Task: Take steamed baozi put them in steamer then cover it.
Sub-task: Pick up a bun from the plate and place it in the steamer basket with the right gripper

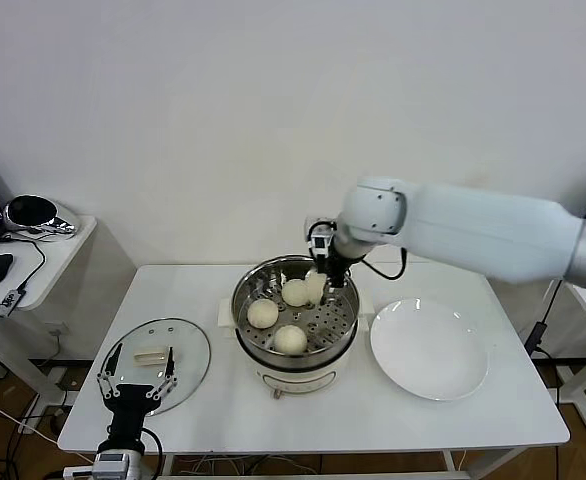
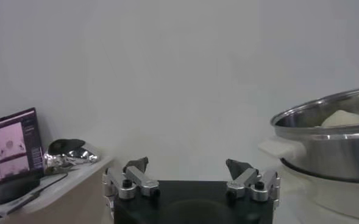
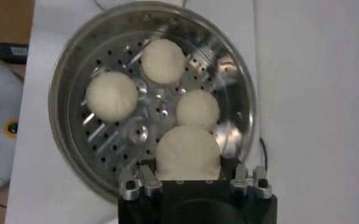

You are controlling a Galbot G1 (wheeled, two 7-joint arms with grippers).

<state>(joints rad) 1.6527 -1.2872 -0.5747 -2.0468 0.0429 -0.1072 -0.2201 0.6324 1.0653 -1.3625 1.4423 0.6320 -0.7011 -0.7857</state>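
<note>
On the white surface (image 1: pixel 453 420), the right gripper (image 3: pixel 188 176) lowers the last bun (image 3: pixel 188 152), pinched in its jaws, into the steamer (image 1: pixel 345 300), while the left gripper (image 1: pixel 138 378) waits, jaws spread, over the lid (image 1: pixel 188 345).

White arm (image 1: pixel 473 228) — black gripper (image 3: pixel 188 176), silver screws.

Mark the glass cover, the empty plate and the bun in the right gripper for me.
cover (image 1: pixel 158 368), head view: on the clear glass beside its handle.
plate (image 1: pixel 430 350), head view: on its bare white centre.
held baozi (image 3: pixel 188 152), right wrist view: on its top, between the right gripper's fingers.
</note>
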